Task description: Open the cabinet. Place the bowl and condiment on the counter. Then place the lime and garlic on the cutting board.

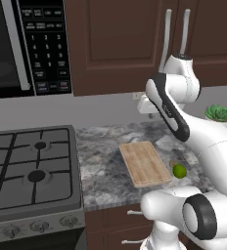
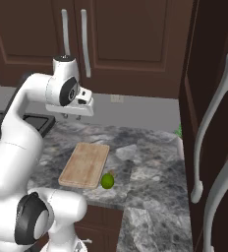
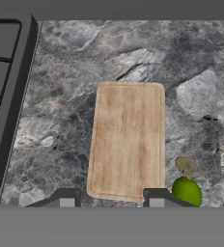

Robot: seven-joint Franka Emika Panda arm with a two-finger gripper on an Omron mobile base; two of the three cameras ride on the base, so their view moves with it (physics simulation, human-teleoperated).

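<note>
The cabinet point(image 2: 121, 34) above the counter has both dark wood doors closed, their grey handles point(image 2: 84, 42) side by side. A wooden cutting board point(image 3: 128, 140) lies bare on the marble counter point(image 3: 65, 120). Just off its near right corner sits the green lime point(image 3: 187, 189), with a small tan lump that looks like the garlic point(image 3: 185, 165) beside it. My gripper point(image 3: 111, 201) hangs high above the board's near edge, pointing down, open, with nothing between its fingers; the hand also shows as the gripper point(image 2: 71, 117). The bowl and condiment are out of view.
A gas stove point(image 1: 32, 171) adjoins the counter on the left, with a microwave point(image 1: 27, 44) above it. A potted plant point(image 1: 219, 114) stands at the counter's right end. A tall cabinet with long handles point(image 2: 209, 128) rises close on the right.
</note>
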